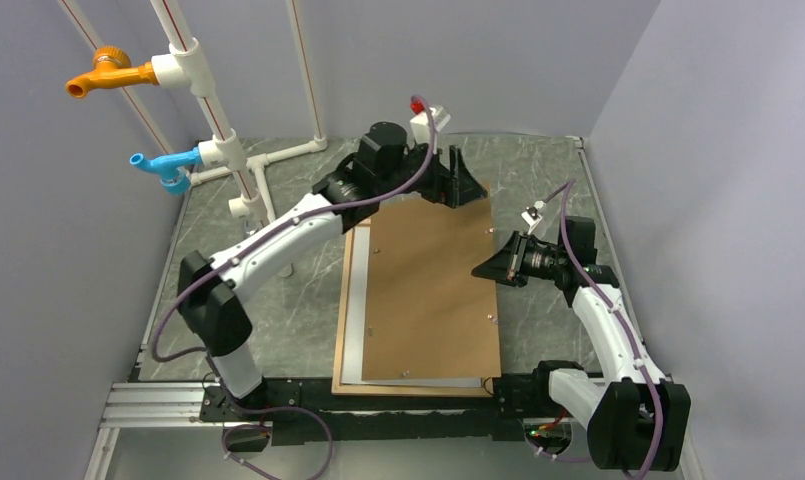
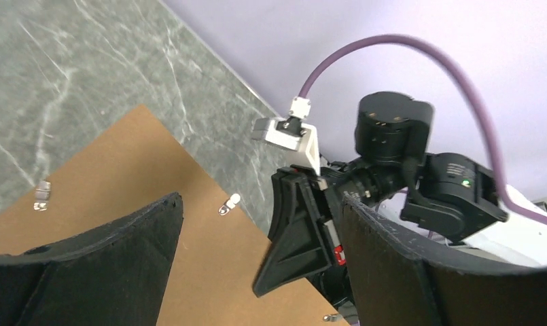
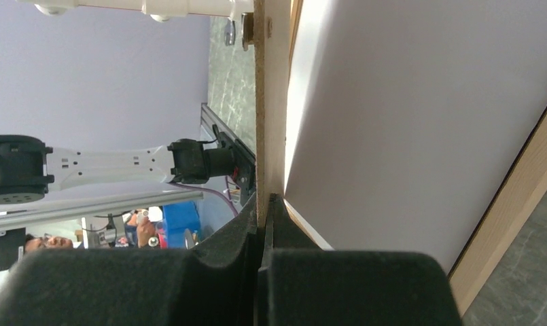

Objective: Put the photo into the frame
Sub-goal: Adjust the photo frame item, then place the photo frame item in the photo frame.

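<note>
We see the frame [image 1: 344,300], thin light-wood strips, lying flat mid-table [image 1: 278,320]. Inside it the photo [image 1: 354,335] lies white back up, only its left and near margins showing past the brown board [image 1: 428,290].

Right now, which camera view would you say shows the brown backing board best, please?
The top view: the whole backing board lies over the frame. Left wrist shows one corner; right wrist only its edge, pinched in the right gripper.

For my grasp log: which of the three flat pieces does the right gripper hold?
The brown board: the right gripper pinches its right edge. The white-backed photo and the wooden frame lie beneath the board.
</note>
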### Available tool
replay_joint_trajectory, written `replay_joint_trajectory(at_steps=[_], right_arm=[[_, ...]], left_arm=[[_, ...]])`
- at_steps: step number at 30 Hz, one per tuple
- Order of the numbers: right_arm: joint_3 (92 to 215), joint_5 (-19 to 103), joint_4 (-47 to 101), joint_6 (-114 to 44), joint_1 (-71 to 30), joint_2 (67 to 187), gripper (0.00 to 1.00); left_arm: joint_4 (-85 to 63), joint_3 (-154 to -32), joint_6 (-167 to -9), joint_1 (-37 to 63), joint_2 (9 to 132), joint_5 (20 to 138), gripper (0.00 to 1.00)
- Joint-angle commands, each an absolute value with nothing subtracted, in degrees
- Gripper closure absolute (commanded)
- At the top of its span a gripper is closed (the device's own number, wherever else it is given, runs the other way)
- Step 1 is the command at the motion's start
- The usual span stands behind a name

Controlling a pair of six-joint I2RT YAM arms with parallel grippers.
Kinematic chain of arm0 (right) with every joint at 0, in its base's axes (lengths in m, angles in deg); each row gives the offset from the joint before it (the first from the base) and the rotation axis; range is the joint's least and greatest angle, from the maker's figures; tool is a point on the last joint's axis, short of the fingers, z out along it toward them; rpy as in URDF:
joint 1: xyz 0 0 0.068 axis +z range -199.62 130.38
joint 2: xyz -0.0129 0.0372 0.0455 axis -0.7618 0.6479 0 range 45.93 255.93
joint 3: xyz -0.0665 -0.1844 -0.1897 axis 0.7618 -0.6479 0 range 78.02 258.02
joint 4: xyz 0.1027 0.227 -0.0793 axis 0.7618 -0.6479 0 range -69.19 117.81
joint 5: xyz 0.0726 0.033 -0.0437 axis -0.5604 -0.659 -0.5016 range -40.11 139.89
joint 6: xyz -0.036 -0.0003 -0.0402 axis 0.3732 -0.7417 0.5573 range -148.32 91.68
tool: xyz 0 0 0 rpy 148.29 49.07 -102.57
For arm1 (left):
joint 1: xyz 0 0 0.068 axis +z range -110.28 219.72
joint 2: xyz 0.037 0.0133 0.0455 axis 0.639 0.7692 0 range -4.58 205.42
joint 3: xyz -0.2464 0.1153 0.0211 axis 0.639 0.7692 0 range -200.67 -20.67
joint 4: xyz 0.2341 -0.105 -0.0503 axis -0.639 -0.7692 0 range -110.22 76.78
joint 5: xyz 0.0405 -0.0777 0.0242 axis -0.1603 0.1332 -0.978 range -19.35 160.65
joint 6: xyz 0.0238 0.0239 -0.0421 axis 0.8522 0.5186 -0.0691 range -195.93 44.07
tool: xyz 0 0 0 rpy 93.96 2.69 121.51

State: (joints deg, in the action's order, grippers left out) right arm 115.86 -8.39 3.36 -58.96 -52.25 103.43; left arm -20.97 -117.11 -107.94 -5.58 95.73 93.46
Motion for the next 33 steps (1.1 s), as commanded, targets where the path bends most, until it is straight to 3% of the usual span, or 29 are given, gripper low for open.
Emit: replay_joint_trajectory(at_steps=[1, 15, 22, 29, 33], right_arm=[[116.4, -10.1, 8.3, -60.5, -52.3, 103.9, 1.0], [118.5, -9.1, 7.9, -62.5, -52.3, 108.9, 1.0], [122.6, -8.8, 1.0, -59.3, -52.2, 113.4, 1.0], [123.9, -9.1, -0.6, -59.1, -52.1, 115.7, 1.0], [123.6, -9.2, -1.6, -59.1, -51.8, 115.5, 1.0]], left_arm=[[-19.2, -114.7, -105.4, -4.9, 88.4, 89.3, 0.12], [-35.2, -94.7, -104.9, -4.2, 75.8, 71.5, 0.14], [-36.2, -80.5, -109.1, 0.6, 70.4, 70.8, 0.18], [-44.2, -73.9, -112.7, 3.4, 67.4, 62.7, 0.2], [-44.3, -70.9, -113.3, 5.5, 67.0, 63.8, 0.22]])
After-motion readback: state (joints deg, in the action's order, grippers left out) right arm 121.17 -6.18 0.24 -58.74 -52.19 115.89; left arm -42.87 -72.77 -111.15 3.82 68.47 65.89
